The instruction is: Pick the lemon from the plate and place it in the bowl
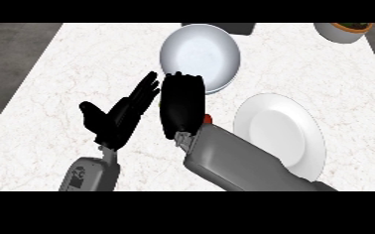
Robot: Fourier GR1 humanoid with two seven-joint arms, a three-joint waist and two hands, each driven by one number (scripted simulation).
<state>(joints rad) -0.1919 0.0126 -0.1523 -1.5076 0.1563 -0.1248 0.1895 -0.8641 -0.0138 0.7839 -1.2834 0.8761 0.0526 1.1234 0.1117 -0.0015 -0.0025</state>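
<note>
The white plate (pixel 282 134) lies at the right with nothing on it. The white bowl (pixel 199 54) stands behind it, toward the middle, and its inside shows bare. My right hand (pixel 181 106) hovers at the bowl's near-left rim, back toward me and fingers curled downward. The lemon is not visible anywhere; the curled right hand hides whatever it holds. A small red-orange spot (pixel 208 118) peeks out at the wrist. My left hand (pixel 121 114) rests open just left of the right hand, fingers pointing up.
A dark flat object (pixel 238 28) lies behind the bowl at the far edge. A pale pot with dark contents (pixel 344 30) sits at the far right corner. The counter's left edge (pixel 29 79) drops to dark floor.
</note>
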